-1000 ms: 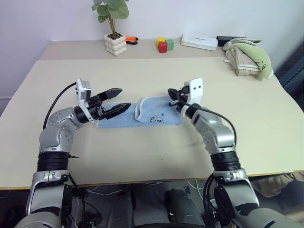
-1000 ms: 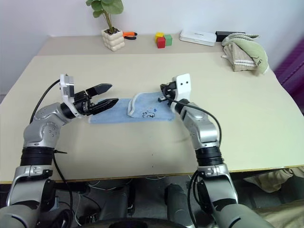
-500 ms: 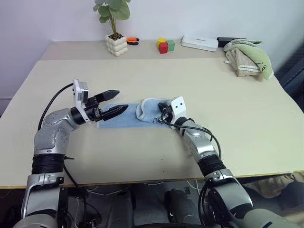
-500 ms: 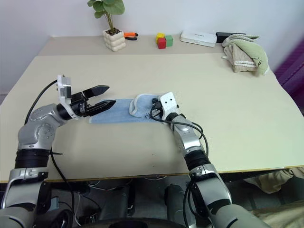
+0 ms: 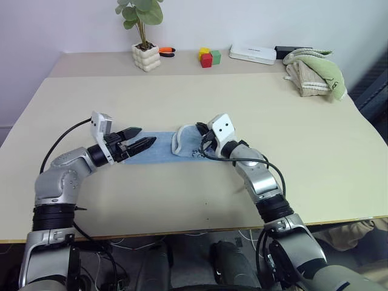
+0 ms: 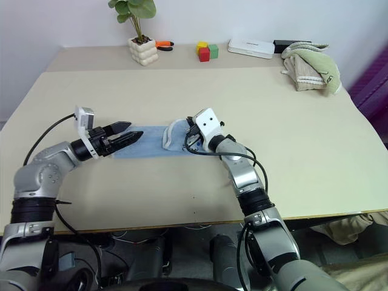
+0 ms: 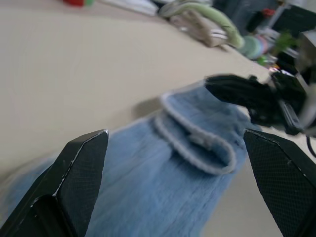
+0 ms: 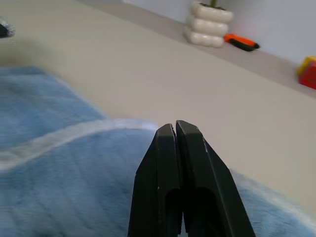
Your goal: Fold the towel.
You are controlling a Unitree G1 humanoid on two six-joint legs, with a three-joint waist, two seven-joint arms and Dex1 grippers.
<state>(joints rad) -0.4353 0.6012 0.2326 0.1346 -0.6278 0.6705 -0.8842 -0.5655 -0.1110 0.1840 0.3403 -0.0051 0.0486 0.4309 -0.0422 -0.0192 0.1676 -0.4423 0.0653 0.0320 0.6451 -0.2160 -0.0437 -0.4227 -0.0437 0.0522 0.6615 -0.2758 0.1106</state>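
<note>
The towel (image 5: pixel 163 151) is laid mid-desk (image 5: pixel 315 151), right end already lapped over. Soft, limp terry is judged: best pinched at the edged corners. Left gripper (image 5: pixel 145 141) fingers are spread wide by its left end; right gripper (image 8: pixel 178 132) fingers are pressed together, nothing held.

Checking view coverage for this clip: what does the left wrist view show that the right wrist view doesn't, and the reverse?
Left wrist only: the open left tool, the right tool over the towel's folded end, and the green towel behind. Right wrist only: the right tool shut, the white plant pot, an orange tool and a red block. Both: the blue towel and the table.
</note>
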